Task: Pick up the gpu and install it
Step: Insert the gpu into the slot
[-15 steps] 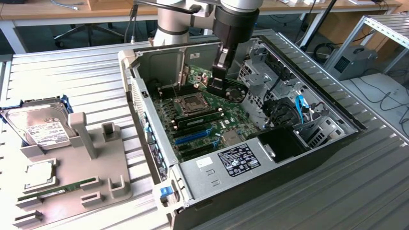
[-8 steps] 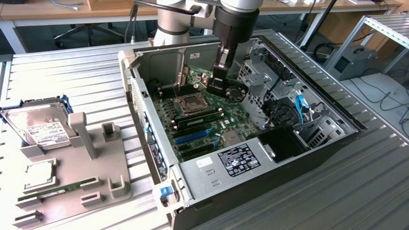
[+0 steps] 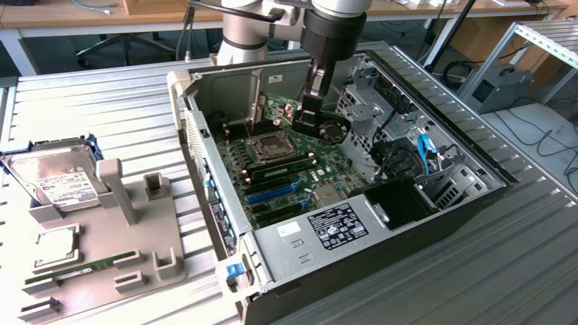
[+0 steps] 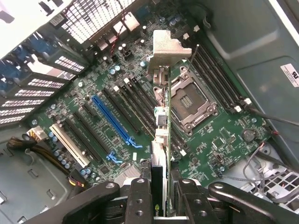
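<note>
Wrist view showed the end effector [image 4: 161, 196] pinching the gpu [image 4: 161, 140] edge-on between its fingers, the card reaching out from it over the motherboard [image 4: 117, 93] near the CPU socket [image 4: 191, 100]. Exterior view placed both inside the open case [image 3: 361, 223], with the hard drive [image 3: 54, 179] well apart on the tabletop [image 3: 99, 101].

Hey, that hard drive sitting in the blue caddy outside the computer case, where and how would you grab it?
Probably from above, fingers across the hard drive's label face and back, near the middle of the upper edge. It stands on edge, label facing the camera, in the blue caddy, so its upper edge is free and its lower edge is in the grey fixture's holders. The grey fixture's post stands close on one side, so come straight down.
</note>
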Controlling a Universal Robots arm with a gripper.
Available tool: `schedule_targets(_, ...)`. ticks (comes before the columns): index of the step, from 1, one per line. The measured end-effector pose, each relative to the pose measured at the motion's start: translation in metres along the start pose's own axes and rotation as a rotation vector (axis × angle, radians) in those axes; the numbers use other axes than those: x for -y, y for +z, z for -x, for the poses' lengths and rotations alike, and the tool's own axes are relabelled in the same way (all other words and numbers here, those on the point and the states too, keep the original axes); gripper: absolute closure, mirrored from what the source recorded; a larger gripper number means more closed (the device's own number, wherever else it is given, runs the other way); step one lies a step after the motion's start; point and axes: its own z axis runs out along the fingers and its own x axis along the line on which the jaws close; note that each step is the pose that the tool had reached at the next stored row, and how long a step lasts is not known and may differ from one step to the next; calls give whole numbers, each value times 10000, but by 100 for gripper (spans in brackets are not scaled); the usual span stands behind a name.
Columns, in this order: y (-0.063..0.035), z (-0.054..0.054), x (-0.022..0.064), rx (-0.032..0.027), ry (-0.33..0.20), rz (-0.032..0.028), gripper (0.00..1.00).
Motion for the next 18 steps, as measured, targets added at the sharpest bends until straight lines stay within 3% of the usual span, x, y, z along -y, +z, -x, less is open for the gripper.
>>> schedule_targets(18,0,0,0,14,-1023,27,74)
